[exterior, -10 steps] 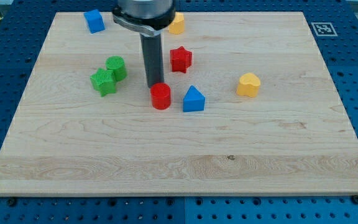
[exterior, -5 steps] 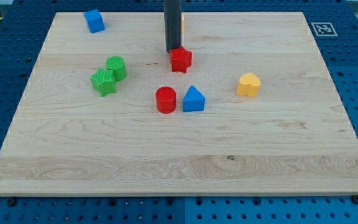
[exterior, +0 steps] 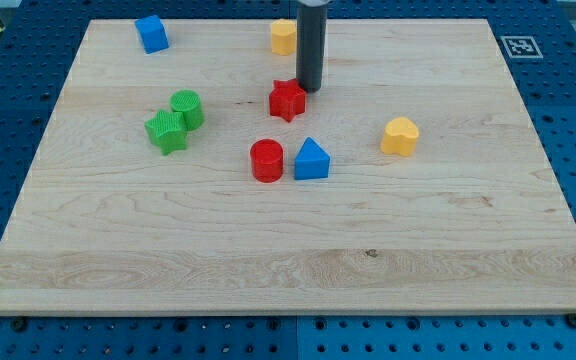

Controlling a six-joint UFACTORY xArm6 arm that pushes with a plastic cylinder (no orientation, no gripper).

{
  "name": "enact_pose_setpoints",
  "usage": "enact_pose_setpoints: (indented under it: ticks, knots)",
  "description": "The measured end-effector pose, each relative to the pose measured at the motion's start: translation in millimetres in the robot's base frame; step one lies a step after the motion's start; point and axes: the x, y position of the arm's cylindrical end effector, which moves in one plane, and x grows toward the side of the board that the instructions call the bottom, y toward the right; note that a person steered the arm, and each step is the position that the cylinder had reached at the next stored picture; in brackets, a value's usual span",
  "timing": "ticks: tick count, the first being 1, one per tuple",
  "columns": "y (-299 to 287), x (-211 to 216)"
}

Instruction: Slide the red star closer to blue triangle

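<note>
The red star (exterior: 287, 101) lies on the wooden board, above the middle. The blue triangle (exterior: 311, 160) sits below it and slightly to the right, with a red cylinder (exterior: 266, 160) just to its left. My tip (exterior: 310, 90) stands at the star's upper right edge, touching or nearly touching it. The dark rod rises from there out of the view's top.
A green cylinder (exterior: 186, 108) and a green star (exterior: 167, 131) sit together at the left. A blue block (exterior: 151, 33) is at the top left. A yellow block (exterior: 284, 36) is at the top middle, a yellow heart (exterior: 400, 136) at the right. The board's corner tag (exterior: 518, 45) is top right.
My tip went from beside the red cylinder up to the star's top left, then over to its upper right. The red star has shifted slightly down and left.
</note>
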Motion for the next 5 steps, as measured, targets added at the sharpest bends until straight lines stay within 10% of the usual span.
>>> enact_pose_setpoints:
  ticks: [5]
  knots:
    - [-23.1,60.6]
